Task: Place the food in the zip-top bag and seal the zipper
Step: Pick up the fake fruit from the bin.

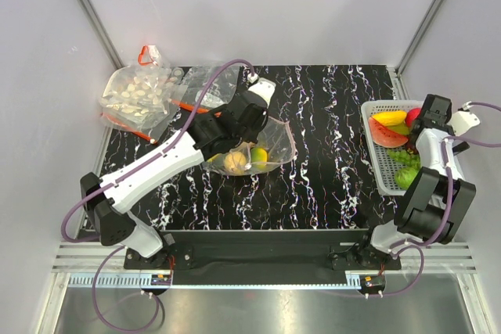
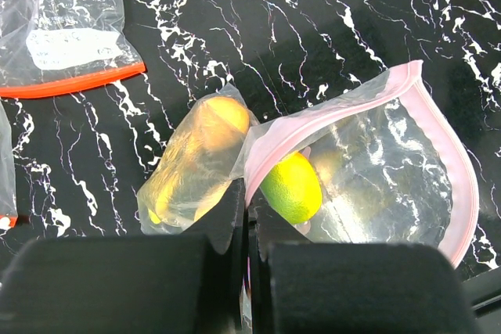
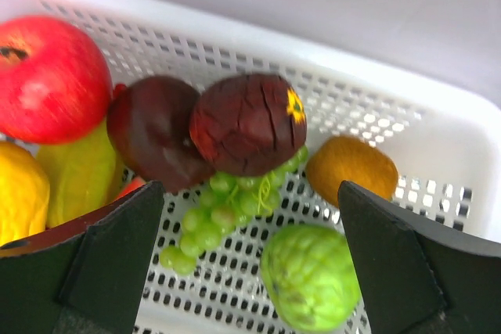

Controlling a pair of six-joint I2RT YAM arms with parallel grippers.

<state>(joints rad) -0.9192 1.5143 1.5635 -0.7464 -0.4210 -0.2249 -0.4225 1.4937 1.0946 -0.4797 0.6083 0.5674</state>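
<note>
Zip-top bag (image 2: 376,170): clear floppy film with a pink-rimmed mouth, lying mid-table (image 2: 313,21); likely light, slippery and shapeless, so best taken by the stiffer rim; holds a lime (image 2: 291,187), with yellow fruit (image 2: 200,154) under its film; left jaws clenched on the rim's near edge; right jaws released, hovering over food (image 3: 250,119) in the white basket (image 3: 391,99).

I see the zip-top bag (image 2: 383,170) lying clear and crumpled on the table (image 1: 329,185), its pink zipper (image 2: 458,166) gaping open, with a yellow fruit (image 2: 205,142) and a green one (image 2: 291,187) inside. The other food (image 3: 246,123) sits heaped in the white basket (image 3: 376,99) at my right.
</note>
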